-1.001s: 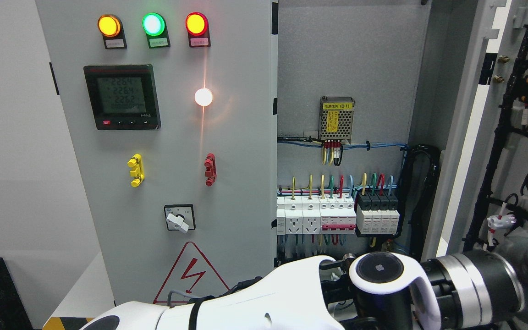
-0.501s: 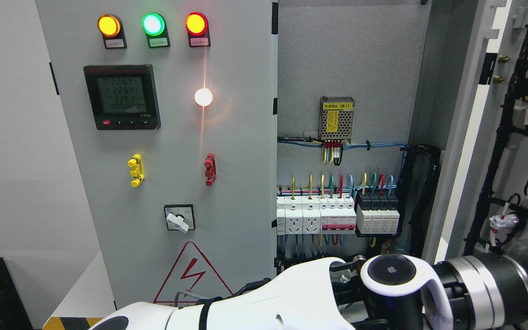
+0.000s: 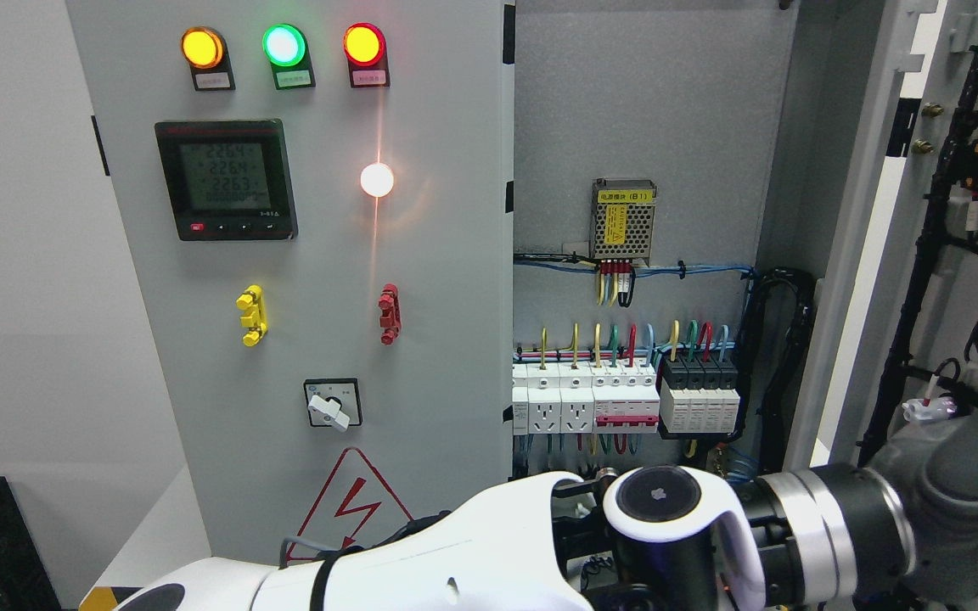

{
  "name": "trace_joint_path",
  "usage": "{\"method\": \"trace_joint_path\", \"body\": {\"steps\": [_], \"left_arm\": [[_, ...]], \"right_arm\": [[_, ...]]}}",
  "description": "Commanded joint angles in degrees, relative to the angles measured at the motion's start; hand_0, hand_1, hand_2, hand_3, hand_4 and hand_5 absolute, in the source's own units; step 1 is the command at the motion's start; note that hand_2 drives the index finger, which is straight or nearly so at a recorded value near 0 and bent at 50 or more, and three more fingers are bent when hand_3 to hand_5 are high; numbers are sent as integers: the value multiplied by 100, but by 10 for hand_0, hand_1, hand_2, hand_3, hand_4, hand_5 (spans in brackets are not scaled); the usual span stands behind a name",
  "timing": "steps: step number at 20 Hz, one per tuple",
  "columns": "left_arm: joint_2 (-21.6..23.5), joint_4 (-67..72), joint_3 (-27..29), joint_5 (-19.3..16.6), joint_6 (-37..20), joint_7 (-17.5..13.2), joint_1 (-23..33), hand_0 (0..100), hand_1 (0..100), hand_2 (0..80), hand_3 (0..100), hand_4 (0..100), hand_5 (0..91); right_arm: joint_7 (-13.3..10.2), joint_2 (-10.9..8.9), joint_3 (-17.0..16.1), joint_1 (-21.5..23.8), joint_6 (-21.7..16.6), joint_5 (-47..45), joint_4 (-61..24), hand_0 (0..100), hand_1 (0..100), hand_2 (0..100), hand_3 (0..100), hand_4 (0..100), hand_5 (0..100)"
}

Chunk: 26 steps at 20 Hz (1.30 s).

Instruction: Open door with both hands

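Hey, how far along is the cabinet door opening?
Done: the right door is swung wide, baring the breakers and power supply. In hand: the left arm crosses low toward that side; its grey hand shows at the right edge. Left: the left door with indicator lamps and meter looks closed.

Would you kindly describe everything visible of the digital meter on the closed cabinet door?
The digital meter is a square black unit, apparently plastic, set flush in the upper left of the grey closed door, below the three lit indicator lamps. Its greenish backlit screen shows three rows of digits over a fainter fourth line. A row of small buttons runs beneath, the leftmost red. It sits upright, and nothing touches it.
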Motion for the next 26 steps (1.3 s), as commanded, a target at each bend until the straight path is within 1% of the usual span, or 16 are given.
{"method": "trace_joint_path", "body": {"steps": [1, 5, 9, 11, 15, 20, 22, 24, 26], "left_arm": [[1702, -1450, 194, 20, -23, -17, 478, 0, 0, 0, 0, 0, 0], [2520, -1917, 308, 20, -49, -17, 1013, 0, 0, 0, 0, 0, 0], [3127, -2067, 588, 29, -58, -25, 1584, 0, 0, 0, 0, 0, 0], [3400, -2067, 799, 20, -58, -17, 1962, 0, 0, 0, 0, 0, 0], [3778, -2067, 1326, -24, -40, -25, 3007, 0, 0, 0, 0, 0, 0], [4244, -2041, 1407, -50, -67, -43, 4062, 0, 0, 0, 0, 0, 0], [4262, -1980, 1572, -94, -84, -34, 4572, 0, 0, 0, 0, 0, 0], [4219, -1892, 1958, -155, -67, -25, 5169, 0, 0, 0, 0, 0, 0], [4201, -1857, 2284, -374, -23, -25, 5627, 0, 0, 0, 0, 0, 0]], "right_arm": [[27, 0, 17, 0, 4, -1, -4, 190, 0, 0, 0, 0, 0], [27, 0, 9, 0, 4, -1, -4, 190, 0, 0, 0, 0, 0], [27, 0, 18, 0, 4, -1, -4, 190, 0, 0, 0, 0, 0], [27, 0, 9, 0, 4, -1, -4, 190, 0, 0, 0, 0, 0], [27, 0, 17, 0, 4, -1, -4, 190, 0, 0, 0, 0, 0], [27, 0, 18, 0, 4, -1, -4, 191, 0, 0, 0, 0, 0], [27, 0, 18, 0, 4, 8, -4, 191, 0, 0, 0, 0, 0], [27, 0, 17, 0, 4, -1, -4, 191, 0, 0, 0, 0, 0], [27, 0, 18, 0, 4, -1, -4, 191, 0, 0, 0, 0, 0]]}}
